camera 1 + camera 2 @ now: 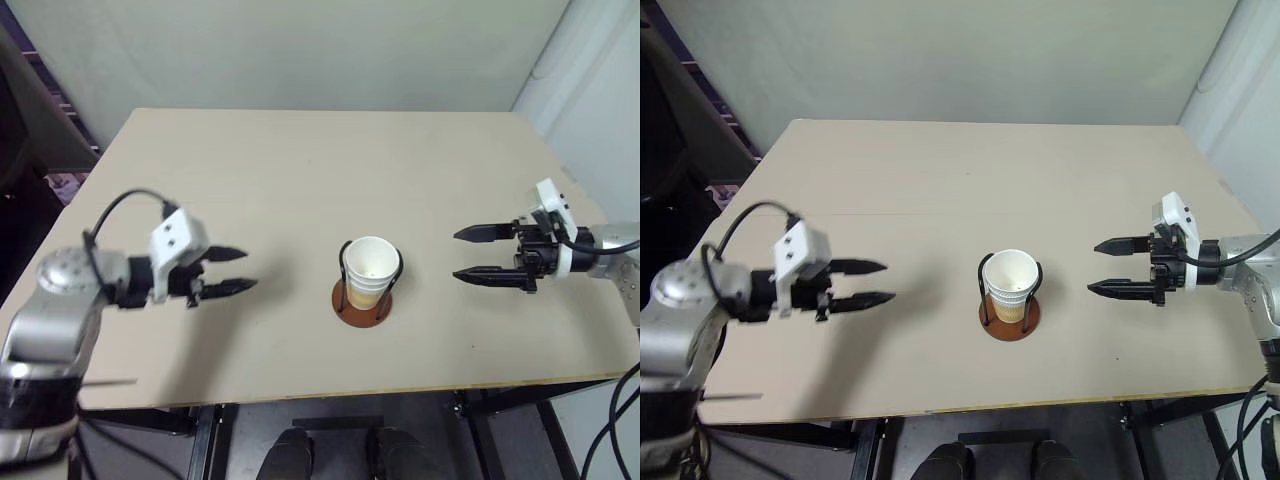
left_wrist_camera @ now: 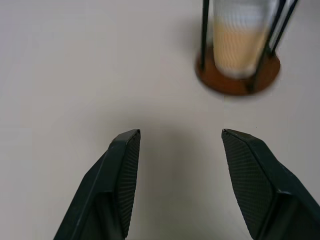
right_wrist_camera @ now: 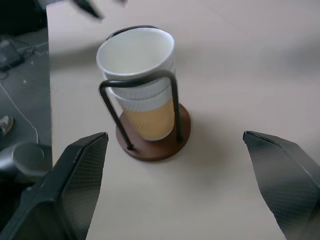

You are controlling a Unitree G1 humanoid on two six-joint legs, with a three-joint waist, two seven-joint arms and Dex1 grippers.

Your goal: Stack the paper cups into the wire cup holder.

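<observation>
The paper cups (image 1: 369, 266) sit nested inside the wire cup holder (image 1: 362, 301) near the counter's (image 1: 300, 180) front edge, so the stacking looks finished. Both the left end effector (image 1: 226, 271) and right end effector (image 1: 477, 253) flank the holder, well apart from it, fingers spread and empty.

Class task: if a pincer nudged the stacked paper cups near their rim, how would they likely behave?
The paper cups look thin-walled, so probably light and easily dented. The stack rises above the wire cup holder, so it might lean, though the loops should stop it tipping. The flat base would likely slide on the smooth table.
</observation>
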